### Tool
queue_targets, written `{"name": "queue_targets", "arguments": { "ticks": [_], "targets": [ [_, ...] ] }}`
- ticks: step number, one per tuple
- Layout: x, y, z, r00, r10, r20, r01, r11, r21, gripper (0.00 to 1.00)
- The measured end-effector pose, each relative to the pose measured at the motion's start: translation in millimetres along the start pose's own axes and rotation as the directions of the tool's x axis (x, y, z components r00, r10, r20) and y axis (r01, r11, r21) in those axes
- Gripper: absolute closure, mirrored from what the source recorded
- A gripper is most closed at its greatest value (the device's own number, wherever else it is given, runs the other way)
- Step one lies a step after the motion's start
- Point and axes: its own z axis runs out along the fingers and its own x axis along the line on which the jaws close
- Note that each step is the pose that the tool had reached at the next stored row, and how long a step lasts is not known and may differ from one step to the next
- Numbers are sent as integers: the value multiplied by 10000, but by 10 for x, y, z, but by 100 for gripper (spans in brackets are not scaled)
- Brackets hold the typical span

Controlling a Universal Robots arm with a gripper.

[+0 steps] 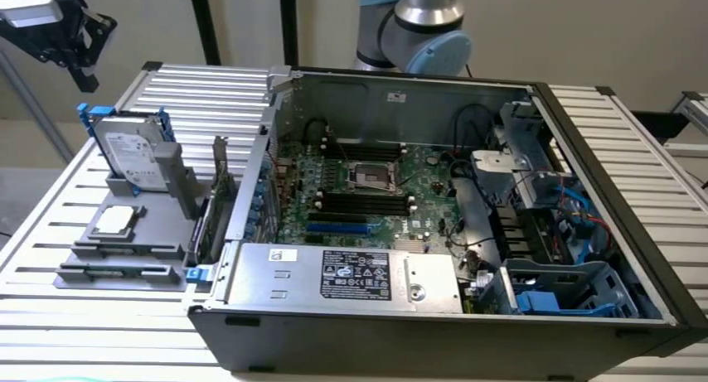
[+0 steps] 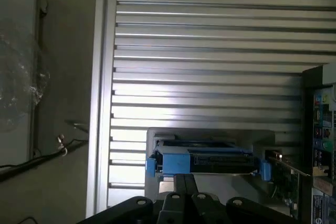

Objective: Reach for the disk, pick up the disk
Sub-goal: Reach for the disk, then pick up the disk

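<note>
The tool point(image 1: 78, 57), its state unclear, hangs over the slatted metal table point(image 1: 199, 88), apart from the disk point(image 1: 125, 150).

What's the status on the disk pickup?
Gripper high above disk, apart from it, empty. Disk upright in grey holder, untouched. Nothing between them.

Soft even light, glare across table slats point(image 2: 210, 95).
</note>
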Motion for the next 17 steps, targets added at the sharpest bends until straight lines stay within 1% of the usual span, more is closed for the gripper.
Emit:
{"name": "queue_targets", "arguments": {
  "ticks": [2, 17],
  "targets": [
    [3, 45, 2, 10000, 0, 1, 0, 10000, -1, 89],
    [4, 46, 1, 10000, 0, 0, 0, 10000, 0, 89]
  ]
}}
